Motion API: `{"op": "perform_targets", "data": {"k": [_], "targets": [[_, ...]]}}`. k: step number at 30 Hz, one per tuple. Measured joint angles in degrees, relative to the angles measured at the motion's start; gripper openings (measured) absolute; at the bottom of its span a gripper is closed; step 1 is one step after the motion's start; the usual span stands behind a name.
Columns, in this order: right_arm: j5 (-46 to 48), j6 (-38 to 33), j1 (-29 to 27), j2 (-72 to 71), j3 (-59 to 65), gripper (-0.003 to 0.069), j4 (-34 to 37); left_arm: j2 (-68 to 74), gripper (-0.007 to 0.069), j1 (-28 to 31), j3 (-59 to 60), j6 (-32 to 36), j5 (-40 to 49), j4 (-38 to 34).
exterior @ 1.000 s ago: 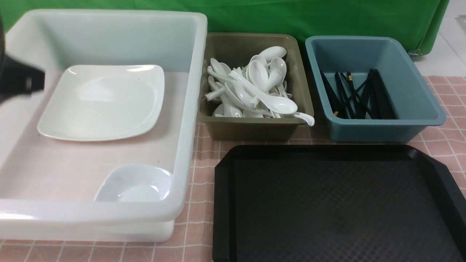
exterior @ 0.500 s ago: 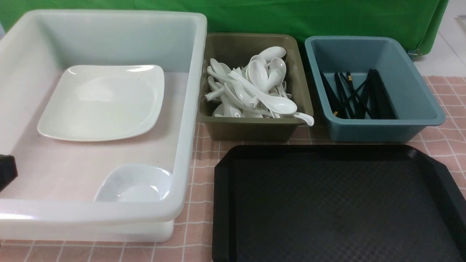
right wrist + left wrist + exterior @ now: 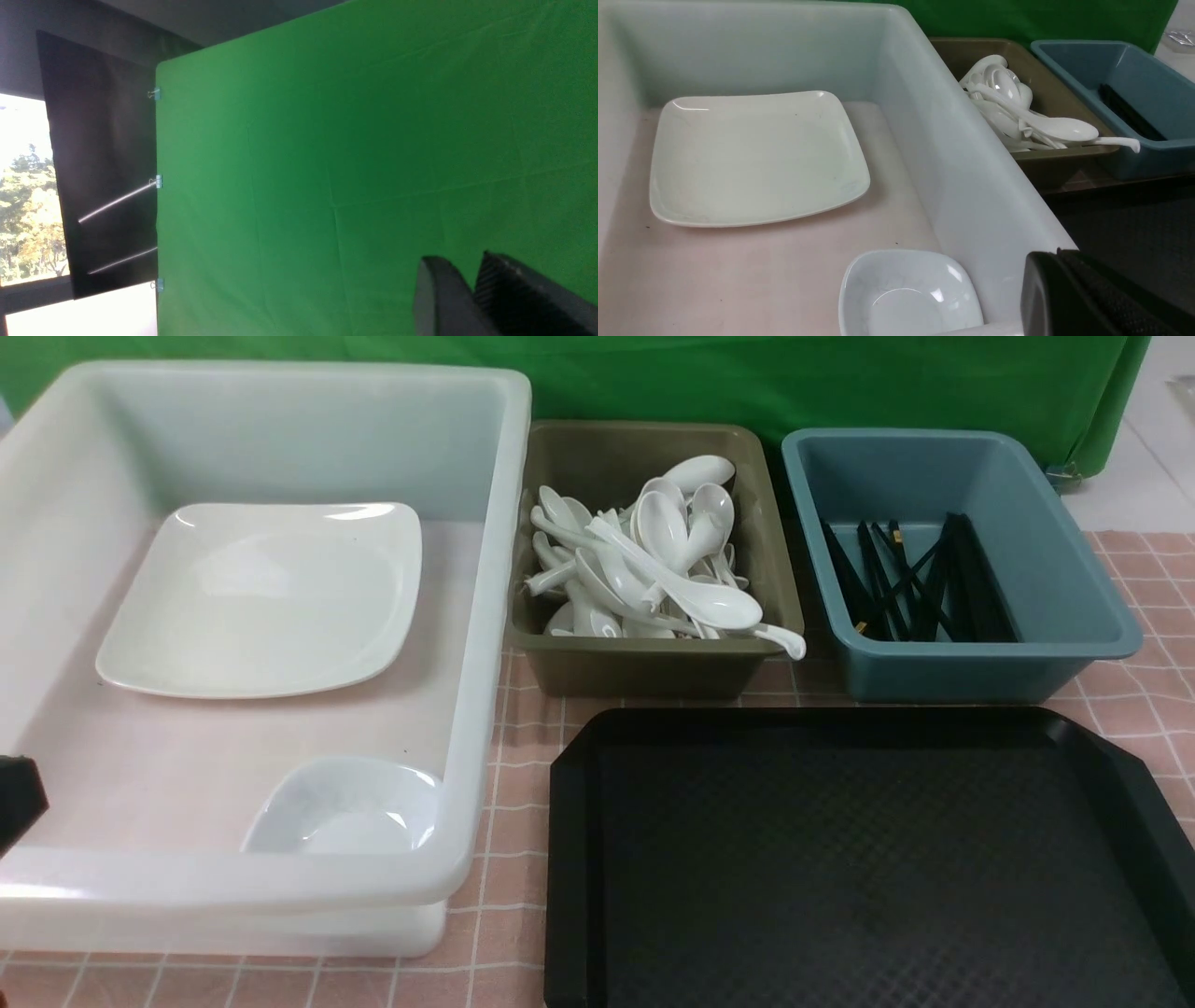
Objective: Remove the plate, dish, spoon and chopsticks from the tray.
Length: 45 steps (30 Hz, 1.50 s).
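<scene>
Front view: diamond-textured black rectangular tray [image 3: 868, 859] lies bare at the bench's near right corner; glossy white rounded-square plate [image 3: 266, 597] and small bowl-like dish [image 3: 350, 807] sit in the white tub [image 3: 485, 616]. Right wrist view alone shows the right gripper [image 3: 472, 284], fingers nearly together, empty, against green cloth [image 3: 373, 140]; left gripper is closed and empty.

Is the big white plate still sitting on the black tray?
No, the plate lies flat inside the white tub, and the tray has nothing on it.

Front overview — wrist views closer
</scene>
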Motion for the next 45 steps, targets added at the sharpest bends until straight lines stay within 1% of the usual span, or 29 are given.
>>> {"op": "perform_targets", "data": {"k": [5,17,21,22,24,28,29,30,31,33,36,37,39,42,45], "targets": [[0.68,0.00,0.00,0.00,0.00,0.0211,-0.06,0.00,0.0000,0.00,0.00,0.00,-0.24,0.00],[0.68,0.02,0.00,0.00,0.00,0.0235,-0.06,0.00,0.0000,0.00,0.00,0.00,-0.24,-0.04],[0.74,0.10,0.00,0.00,0.05,0.0238,-0.06,0.00,0.0000,-1.39,0.05,0.41,-0.29,1.51],[0.74,0.04,0.00,0.00,0.05,0.0238,-0.06,0.00,0.0001,-2.63,0.13,0.53,-0.94,3.05],[0.87,0.04,0.00,0.00,0.05,0.0239,-0.06,0.00,0.0001,-4.06,1.22,0.66,-4.33,5.20],[1.13,0.01,0.00,0.00,0.05,0.0239,-0.06,-2.33,0.0001,-5.32,8.69,-0.33,-19.72,10.48],[1.13,0.09,0.00,0.00,0.05,0.0239,-0.06,-2.57,0.0001,-5.32,9.22,-0.49,-20.56,10.95],[1.18,0.02,0.00,0.00,0.05,0.0239,-0.06,-5.38,0.0001,-5.18,14.50,-1.04,-27.81,12.74],[1.14,0.09,0.00,0.00,0.05,0.0239,-0.06,-5.74,0.0001,-5.19,15.10,-1.05,-27.81,12.94],[1.19,0.03,0.00,0.00,0.05,0.0239,-0.06,-10.16,0.0002,-4.37,22.39,-1.29,-35.96,15.00],[1.19,0.06,0.00,0.00,0.05,0.0239,-0.06,-14.78,0.0003,-2.91,29.68,-1.29,-39.93,15.61],[1.19,0.00,0.00,0.00,0.05,0.0239,-0.06,-16.73,0.0003,-2.39,32.19,-1.42,-39.54,15.74],[1.26,0.07,0.00,0.00,0.05,0.0239,-0.06,-17.79,0.0003,-2.22,33.13,-1.70,-38.57,15.98],[1.61,0.02,0.00,0.00,0.05,0.0239,-0.06,-19.02,0.0003,-2.21,33.58,-3.49,-31.00,19.17],[2.15,0.08,0.00,0.00,0.05,0.0239,-0.06,-19.07,0.0005,-2.21,33.64,-4.79,-27.45,20.84]]}}
